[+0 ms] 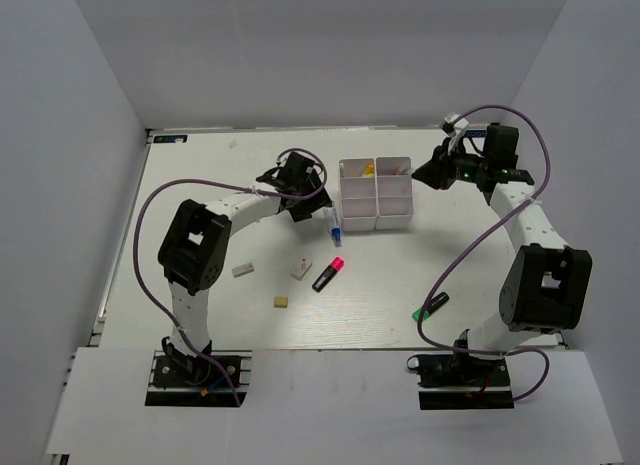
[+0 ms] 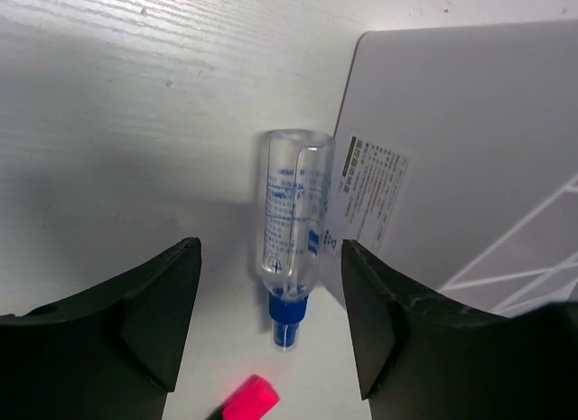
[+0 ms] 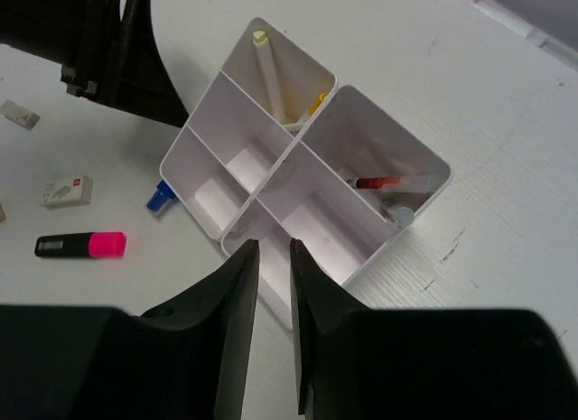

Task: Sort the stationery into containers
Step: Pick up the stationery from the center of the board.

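Standing wide apart, the jaws of the left end effector (image 2: pixel 269 298) are set low over the bench (image 1: pixel 230 155), one on each side of the blue-capped marker (image 2: pixel 291 221), and no contact with it is seen. The marker is laid flat, its clear barrel pointing away from the wrist camera and its blue cap towards it. It lies just beside the outer wall of the white box (image 2: pixel 470 149), on which a printed label (image 2: pixel 372 199) is stuck; whether barrel and wall touch cannot be told. The tip of the pink highlighter (image 2: pixel 248 400) is caught at the lower edge of that view. The right end effector (image 3: pixel 274 294) is held in the air just to the right of the box, its jaws drawn narrow with only a slim gap between them, and nothing is gripped. Beneath it the six compartments are seen from above: a pale yellow pen (image 3: pixel 269 68) is leant in the far-left one and a slim pen (image 3: pixel 384 182) with red in it is laid in the far-right one. In the top view the pink highlighter is found on the open bench near the box. A white eraser (image 1: pixel 301 268) lies just beside it, a second white eraser (image 1: pixel 243 270) further left, and a tan eraser (image 1: pixel 282 302) nearer the arm bases. The green highlighter (image 1: pixel 432 305) is seen well apart, by the right arm.
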You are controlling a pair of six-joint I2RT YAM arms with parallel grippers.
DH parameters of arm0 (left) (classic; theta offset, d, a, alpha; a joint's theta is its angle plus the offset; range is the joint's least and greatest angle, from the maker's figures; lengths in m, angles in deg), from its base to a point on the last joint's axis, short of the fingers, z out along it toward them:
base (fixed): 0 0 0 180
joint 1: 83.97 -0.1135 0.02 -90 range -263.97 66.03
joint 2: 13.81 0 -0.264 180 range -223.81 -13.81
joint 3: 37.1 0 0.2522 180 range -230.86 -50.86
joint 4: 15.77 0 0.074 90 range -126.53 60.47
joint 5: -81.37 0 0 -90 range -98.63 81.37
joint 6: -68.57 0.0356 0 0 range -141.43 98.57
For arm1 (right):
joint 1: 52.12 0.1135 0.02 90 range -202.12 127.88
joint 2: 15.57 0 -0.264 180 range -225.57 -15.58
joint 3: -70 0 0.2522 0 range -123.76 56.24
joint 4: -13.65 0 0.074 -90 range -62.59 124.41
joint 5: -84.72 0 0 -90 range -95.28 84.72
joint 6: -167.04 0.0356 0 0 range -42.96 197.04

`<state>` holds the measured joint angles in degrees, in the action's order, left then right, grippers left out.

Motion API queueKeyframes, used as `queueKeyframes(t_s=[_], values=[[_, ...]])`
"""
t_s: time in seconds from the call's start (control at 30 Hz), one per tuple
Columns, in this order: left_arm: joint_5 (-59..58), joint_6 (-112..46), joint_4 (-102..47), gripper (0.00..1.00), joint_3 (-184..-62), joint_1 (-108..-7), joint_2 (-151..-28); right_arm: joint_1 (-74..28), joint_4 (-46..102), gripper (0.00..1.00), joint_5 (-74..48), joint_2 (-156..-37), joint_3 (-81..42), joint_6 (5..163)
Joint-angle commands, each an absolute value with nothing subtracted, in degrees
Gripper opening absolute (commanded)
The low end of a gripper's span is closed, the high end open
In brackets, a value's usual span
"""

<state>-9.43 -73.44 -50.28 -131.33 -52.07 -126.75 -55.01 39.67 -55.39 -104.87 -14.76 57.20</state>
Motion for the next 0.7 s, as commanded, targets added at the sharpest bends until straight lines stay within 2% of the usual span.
queueKeyframes(t_s=[0.0,0.23,0.67], values=[[-9.5,-73.9,-52.0,0.74,-135.4,-52.7,-128.0,-55.4,39.2,0.27,-57.1,-102.5,-12.5,56.6],[-8.5,-72.8,-54.0,0.75,-140.8,-52.7,-132.4,-55.4,38.0,0.28,-57.5,-101.6,-8.7,57.6],[-10.7,-70.5,-59.7,0.65,-144.2,-52.7,-135.9,-55.5,36.1,0.29,-57.6,-100.7,-6.6,59.6]])
